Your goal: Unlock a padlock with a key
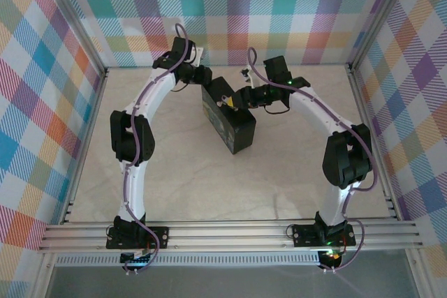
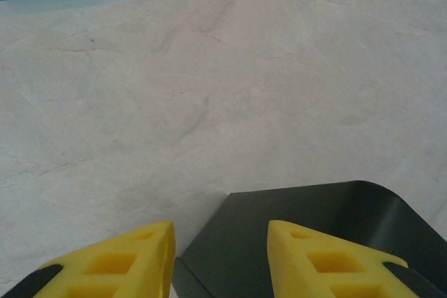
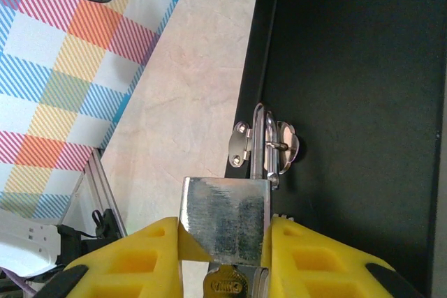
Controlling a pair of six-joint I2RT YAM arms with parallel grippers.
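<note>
The right gripper [image 3: 225, 232] clamps the padlock [image 3: 223, 211] between its fingertips, the key [image 3: 227, 286] seated just behind it, so best hold the body still while turning, sparing the hasp [image 3: 241, 146].

- I have two arms, the left arm [image 1: 150, 95] and the right arm [image 1: 318, 111], both cased in smooth, curved white shells.
- Bulky black joint housings [image 1: 129, 137] break up the white links.
- A purple cable [image 1: 128, 193] runs along the outside of each arm.
- Each arm ends below in a black base plate [image 1: 137, 234].
- A small green light [image 1: 288, 86] glows on my right arm.
- On my left jaws the fingertips [image 2: 119, 266] are yellow wedges with rectangular recesses, backed in black.
- My right jaws carry the same yellow right fingertips [image 3: 133, 256].
</note>
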